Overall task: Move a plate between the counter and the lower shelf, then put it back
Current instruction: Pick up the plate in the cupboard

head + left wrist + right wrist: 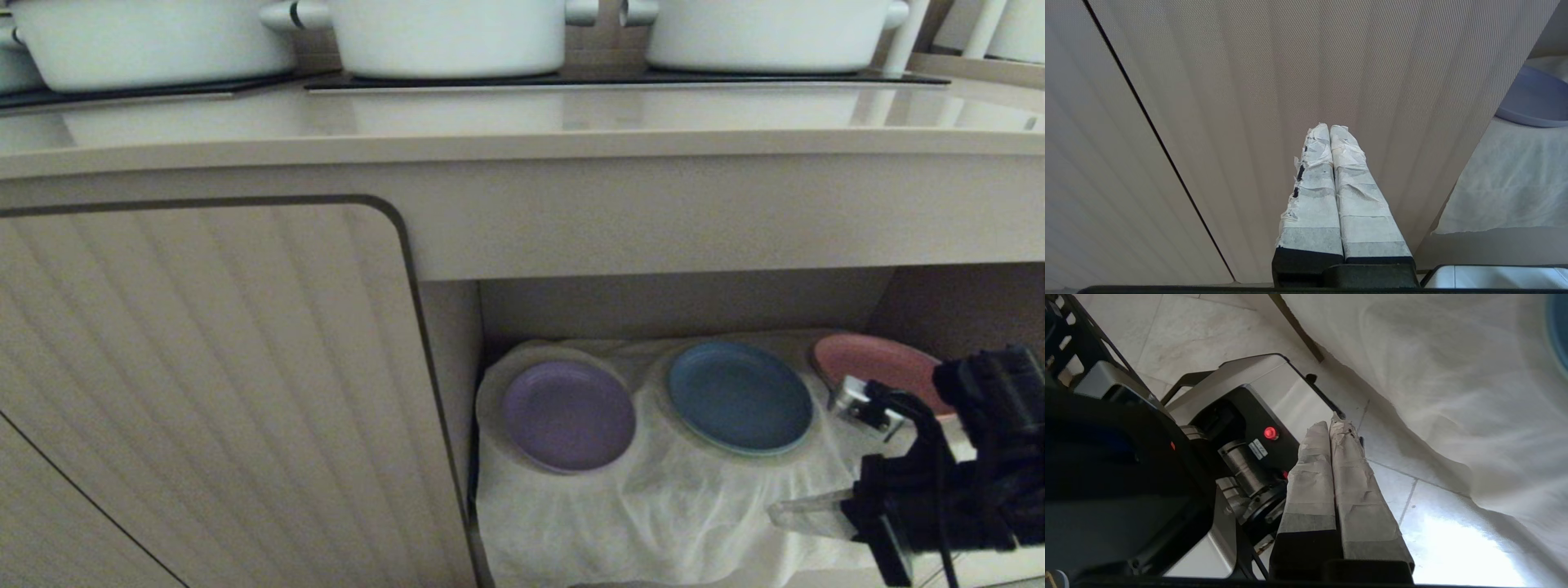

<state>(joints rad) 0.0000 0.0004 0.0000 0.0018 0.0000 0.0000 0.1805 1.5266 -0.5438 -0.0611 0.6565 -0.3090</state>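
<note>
- The lavender plate [569, 415] lies on the white cloth [653, 498] in the lower shelf [686, 306], left of the blue plate [740, 396].
- The right gripper [785, 514], fingers pressed together and empty, hangs at the shelf's right front.
- The left gripper [1329, 130], likewise closed and empty, faces the cabinet door [1249, 81].

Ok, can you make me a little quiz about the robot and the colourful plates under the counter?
1. True or false: the purple plate lies on the counter.
2. Which plate lies between the other two on the lower shelf? A) the pink plate B) the blue plate C) the purple plate
3. Fill the gap: the right gripper is shut and holds ____.

Key
1. False. It lies on the white cloth in the lower shelf, at the left end of the row.
2. B. Purple is on its left, pink on its right.
3. Nothing. Its taped fingers are pressed together, empty, in front of the cloth. The left gripper is shut too, facing the cabinet door.
</note>
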